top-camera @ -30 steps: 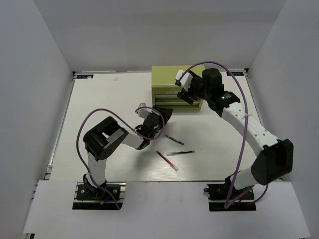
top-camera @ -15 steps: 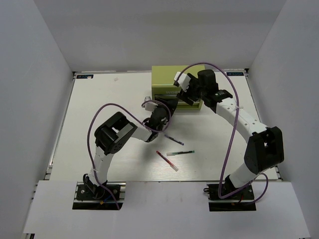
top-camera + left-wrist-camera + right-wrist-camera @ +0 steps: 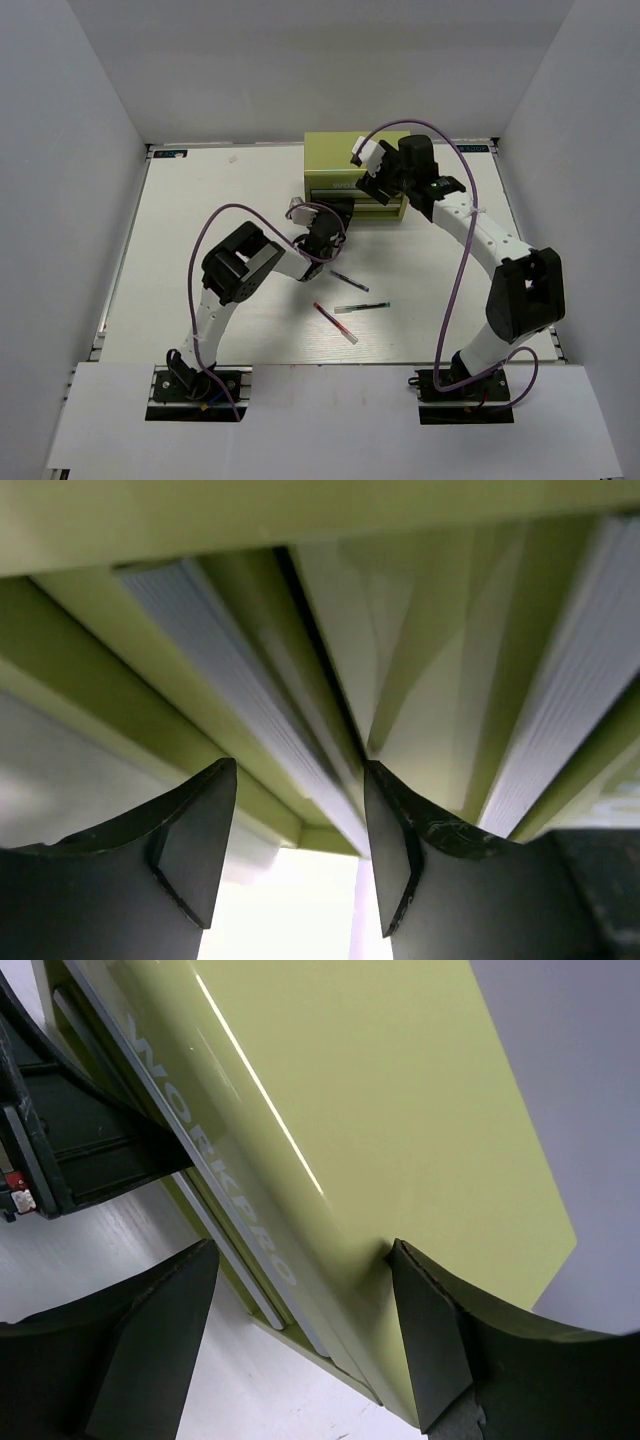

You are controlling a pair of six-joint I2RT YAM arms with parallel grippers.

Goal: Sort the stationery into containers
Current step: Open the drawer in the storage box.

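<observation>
Since a second ago the left arm has brought its hand slightly closer to the cabinet front. The right arm has sunk slightly over the same box.

Nearest the bases, three pens lie loose and apart: the red pen (image 3: 335,323), the green pen (image 3: 362,306) just beyond it, and the dark pen (image 3: 348,280) further on. No light blue pen is found in any view.

The left hand (image 3: 295,830) is parted and empty, facing the drawer fronts.

The olive cabinet (image 3: 330,150) stands at the far edge.

The right hand (image 3: 300,1330) is spread wide and empty, straddling the cabinet's front corner. Contact cannot be confirmed.

Assessment: the arms appear to be opening a drawer while bracing the box. Sorting of the three visible pens has not begun.
</observation>
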